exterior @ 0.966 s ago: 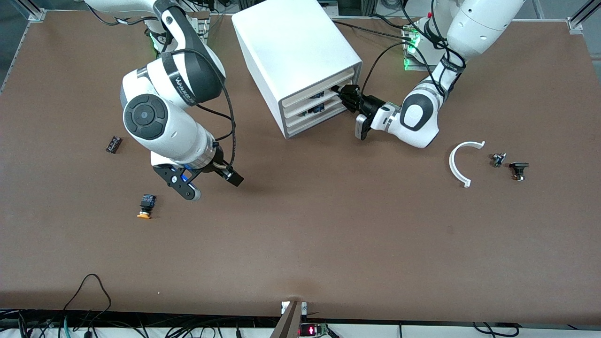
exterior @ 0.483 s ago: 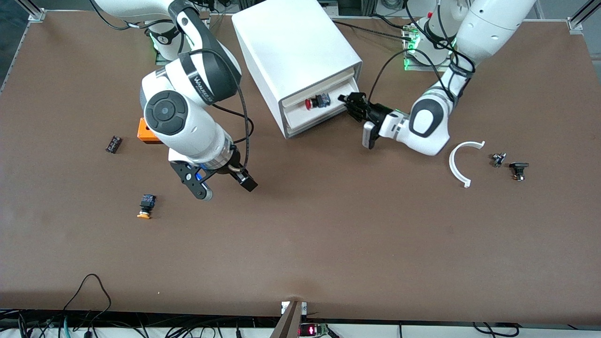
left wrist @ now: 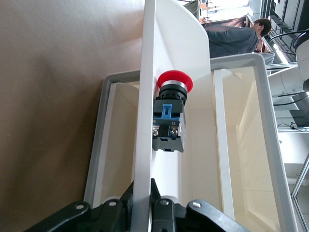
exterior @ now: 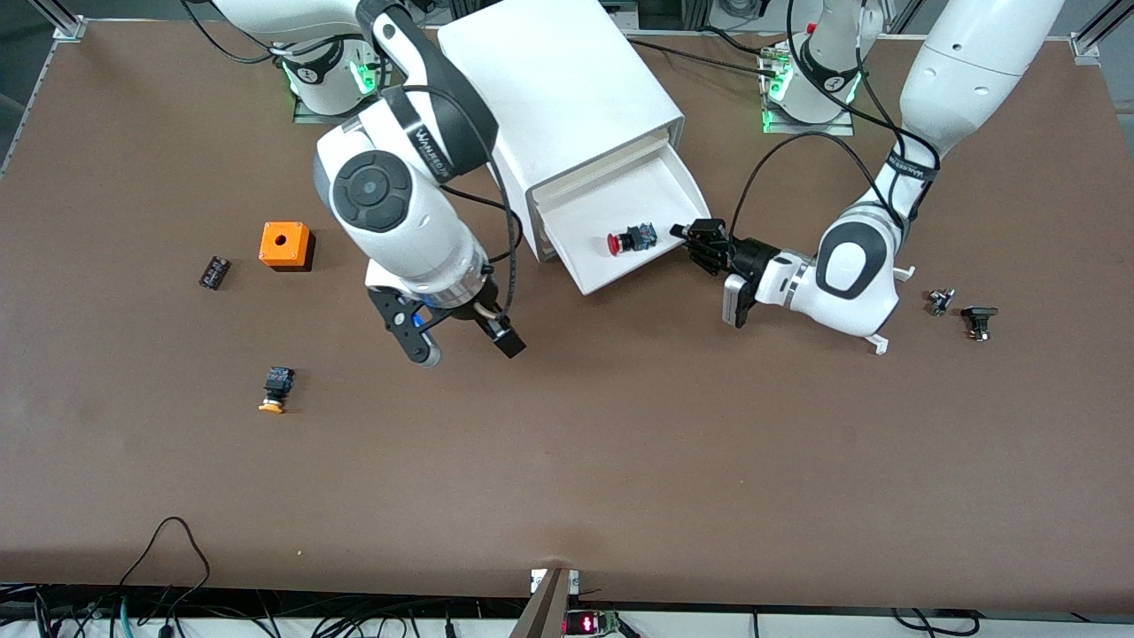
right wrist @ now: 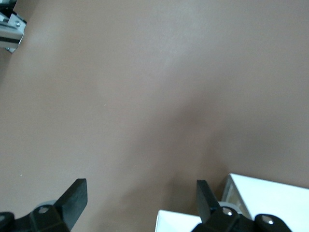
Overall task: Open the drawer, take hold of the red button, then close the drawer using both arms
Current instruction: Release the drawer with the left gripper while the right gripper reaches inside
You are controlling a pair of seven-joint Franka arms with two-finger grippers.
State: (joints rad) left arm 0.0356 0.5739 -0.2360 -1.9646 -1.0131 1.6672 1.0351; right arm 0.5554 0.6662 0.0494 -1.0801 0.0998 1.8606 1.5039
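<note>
Left tool [exterior: 690, 235] clamped tight on the front edge of the drawer [exterior: 660, 190], which is out of the cabinet [exterior: 549, 80] with the button [exterior: 631, 240] lying in its tray. Opening looks done; grabbing and closing remain. Right tool [exterior: 461, 341], fingers spread wide and empty, hangs over bare surface [exterior: 620, 461] near the cabinet. Half a second back the drawer was barely out and the right tool sat nearer its own end
</note>
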